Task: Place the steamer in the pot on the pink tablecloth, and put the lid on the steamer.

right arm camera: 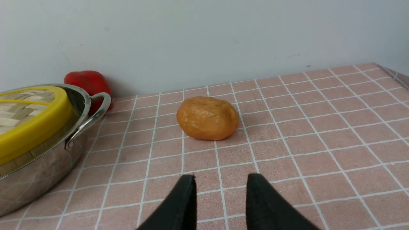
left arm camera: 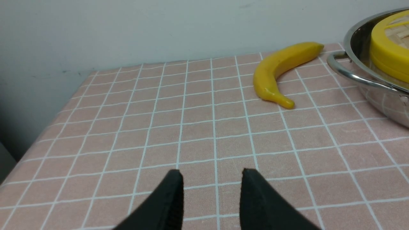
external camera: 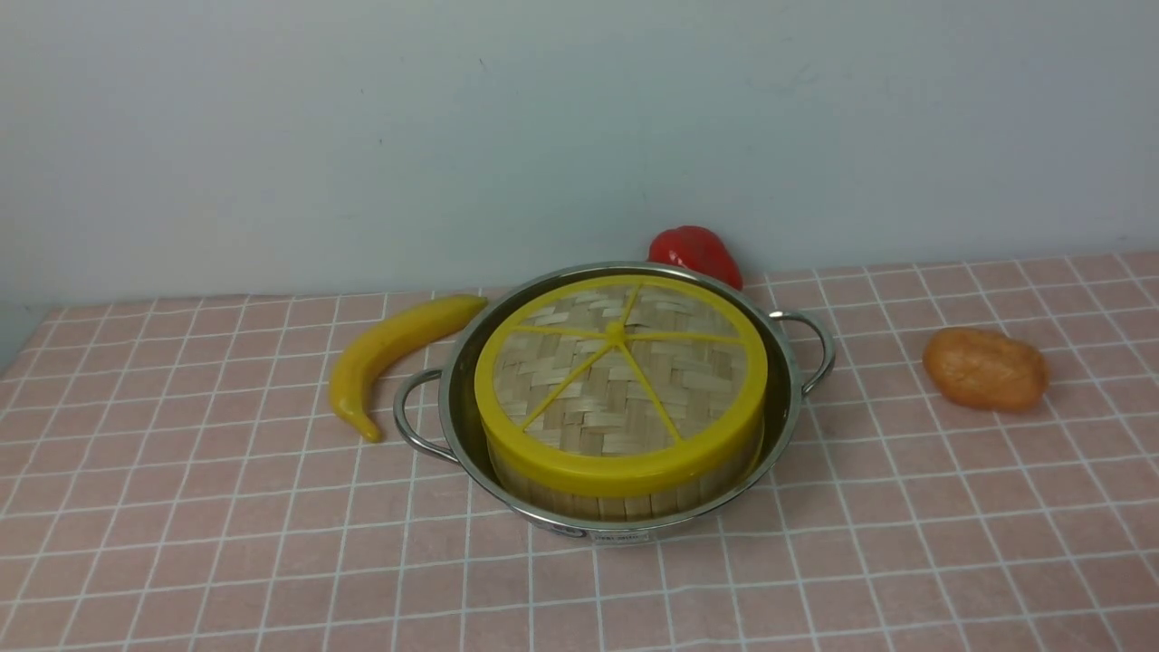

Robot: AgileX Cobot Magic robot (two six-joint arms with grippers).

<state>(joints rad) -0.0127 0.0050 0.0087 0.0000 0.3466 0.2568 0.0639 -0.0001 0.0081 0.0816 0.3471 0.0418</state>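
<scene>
Neither arm is seen in the front view. The left gripper (left arm camera: 212, 174) is seen only in the left wrist view: two black fingers (left arm camera: 169, 199), tapered to narrow tips, are held apart with a clear gap between them. Nothing is held between the jaws. The right gripper (right arm camera: 220, 179) is seen only in the right wrist view: two black fingers (right arm camera: 266, 201) of the same form are likewise parted, and nothing is gripped. Both grippers are held low and angled forward.
</scene>
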